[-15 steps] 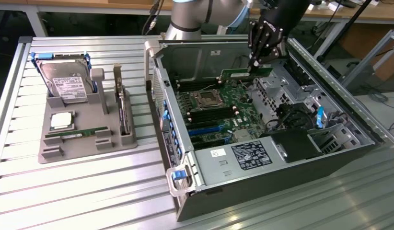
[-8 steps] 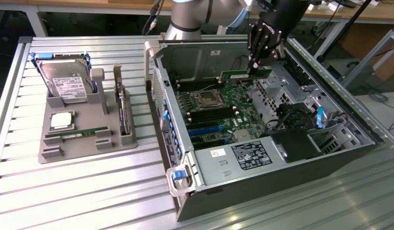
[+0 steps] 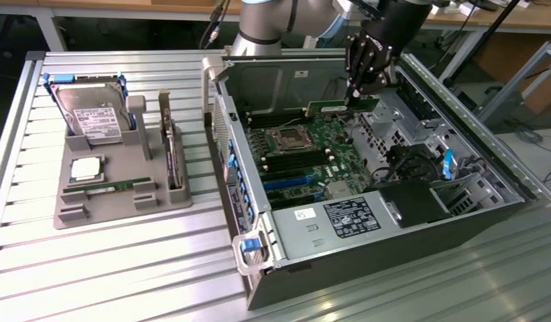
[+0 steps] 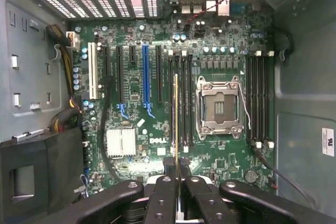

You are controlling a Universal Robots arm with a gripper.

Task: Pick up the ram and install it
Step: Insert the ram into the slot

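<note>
Clamping the ram [image 3: 344,105] edge-down, the gripper [image 3: 364,92] hovered inside the case [image 3: 392,258] above the motherboard [image 3: 316,157]. Seating it well probably meant keeping it level, parallel to a slot [image 4: 184,98] beside the socket [image 4: 220,106], and pressing evenly.

Ram [image 3: 344,105]: thin green stick, pinched in gripper [image 3: 363,94], standing on edge, long side level, above motherboard [image 3: 302,157]. Wrist view: edge-on, gold-coloured edge showing, over dark memory slots [image 4: 185,103] beside the processor socket [image 4: 220,106].
</note>
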